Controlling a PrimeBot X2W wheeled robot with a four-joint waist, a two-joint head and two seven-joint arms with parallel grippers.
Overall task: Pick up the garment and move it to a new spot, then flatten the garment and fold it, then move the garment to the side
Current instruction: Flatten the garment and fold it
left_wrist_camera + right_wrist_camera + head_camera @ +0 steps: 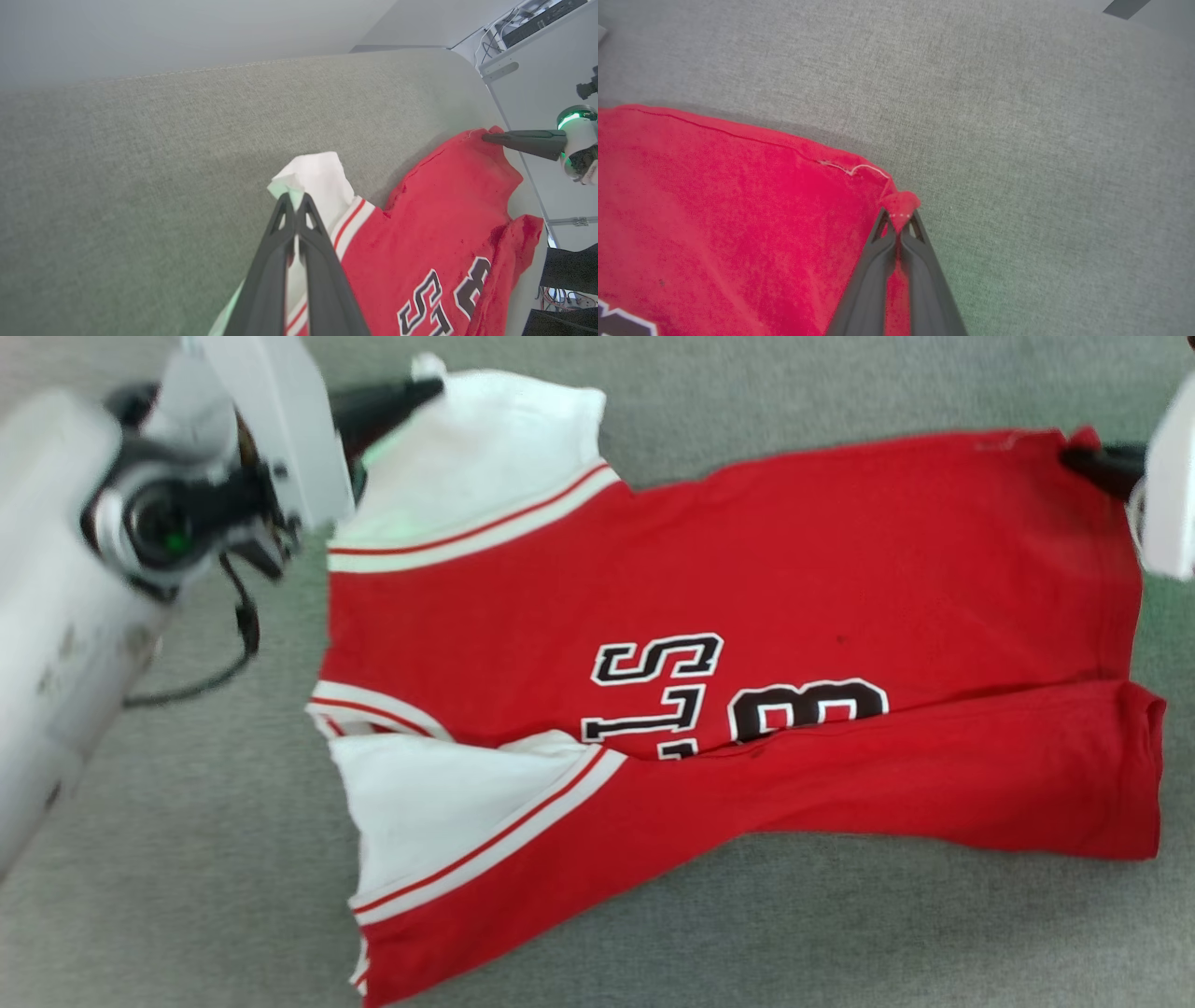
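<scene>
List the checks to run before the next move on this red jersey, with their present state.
1. Left fingers shut on the white sleeve tip: ok.
2. Right fingers shut on the red hem corner: ok.
3. Garment resting on the grey surface: ok.
4. Near long edge folded over the lettering: ok.
5. Far edge taut between both grips: cannot tell.

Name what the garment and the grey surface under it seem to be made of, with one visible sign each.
The garment: soft knit cloth, perhaps cotton, matt; it creases and folds limply, with a fuzzy nap up close. The grey surface: woven upholstery-like fabric, matt; a fine crosshatch weave shows.
</scene>
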